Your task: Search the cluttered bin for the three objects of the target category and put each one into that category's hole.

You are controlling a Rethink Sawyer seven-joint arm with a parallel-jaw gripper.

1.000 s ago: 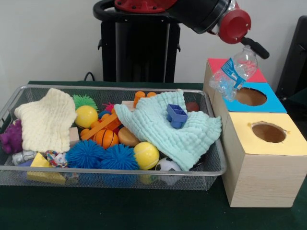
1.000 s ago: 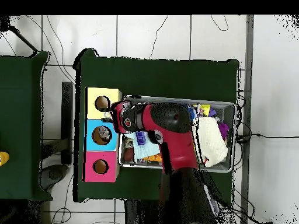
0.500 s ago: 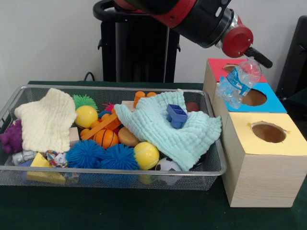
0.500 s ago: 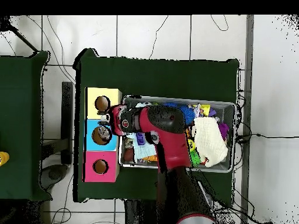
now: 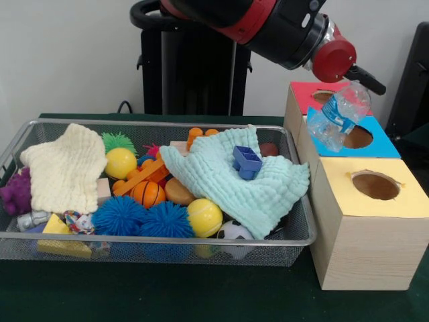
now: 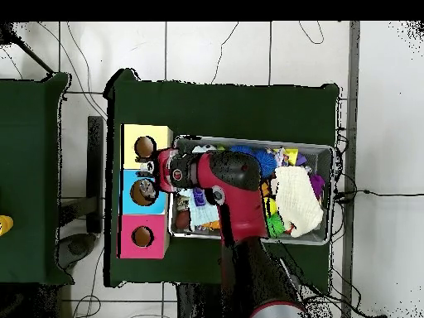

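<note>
Dark green cloth covers the table (image 5: 167, 295). Nearest sits the wire bin (image 5: 154, 245) of toys and cloths (heaped full), beside the yellow box (image 5: 369, 228). Farther back, the gripper (image 5: 358, 75) clamps a clear plastic bottle (image 5: 338, 115) — tilted, hanging over the blue hole (image 5: 356, 137).

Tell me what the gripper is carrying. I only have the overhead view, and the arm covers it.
Observer: The gripper holds a crumpled clear plastic bottle with a blue label.
Operator: How high is it above the boxes?
Observer: It hangs tilted just above the blue box's hole, not yet inside.
Operator: Any more bottles showing?
Observer: One, inside the blue hole. A mint cloth and a cream cloth cover part of the wire basket.
</note>
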